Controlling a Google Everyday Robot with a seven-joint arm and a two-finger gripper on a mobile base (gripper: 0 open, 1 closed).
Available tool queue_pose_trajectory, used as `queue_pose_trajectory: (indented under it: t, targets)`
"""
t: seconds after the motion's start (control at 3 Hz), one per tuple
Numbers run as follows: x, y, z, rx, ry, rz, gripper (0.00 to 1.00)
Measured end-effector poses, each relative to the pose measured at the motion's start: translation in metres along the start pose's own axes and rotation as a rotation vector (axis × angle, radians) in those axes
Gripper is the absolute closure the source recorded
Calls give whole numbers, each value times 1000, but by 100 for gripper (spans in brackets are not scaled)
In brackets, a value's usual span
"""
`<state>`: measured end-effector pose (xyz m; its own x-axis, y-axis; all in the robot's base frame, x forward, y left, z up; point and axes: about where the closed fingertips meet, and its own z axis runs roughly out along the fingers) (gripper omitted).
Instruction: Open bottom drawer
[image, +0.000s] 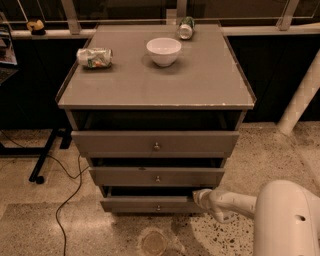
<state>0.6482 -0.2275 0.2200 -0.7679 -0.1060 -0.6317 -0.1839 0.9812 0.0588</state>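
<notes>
1. The robot's white arm (235, 204) reaches in low from the right. Its gripper (202, 197) sits against the right end of the bottom drawer (145, 204), at the drawer front's top edge. The claw is closed; I cannot tell whether it is pinching anything.
2. The bottom drawer is the lowest of three grey fronts, just above the speckled floor. Its small knob (158, 207) is at the centre, well apart from the gripper.
3. Risk: a pull from the corner rather than the knob would likely skew the drawer in its runners and jam it. The gripper could also slip off the edge.
4. Risk: the arm lies close in front of the drawer and may block its travel.
5. The middle drawer (157, 176) and top drawer (155, 142) each have a dark gap above them. Nothing inside any drawer can be seen.
6. On the cabinet top (150, 87) a white bowl (163, 51) appears empty, and a tipped can (94, 57) lies to its left. A hard tug might set it rolling.
7. Another can (186, 27) lies at the far edge.
</notes>
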Motion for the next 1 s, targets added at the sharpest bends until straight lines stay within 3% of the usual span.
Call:
queue_pose_trajectory:
  t: [0.67,1.0]
  targets:
    - [-1,6,22,0,28,-18,100]
    - [-3,10,25,-21,24,-56,100]
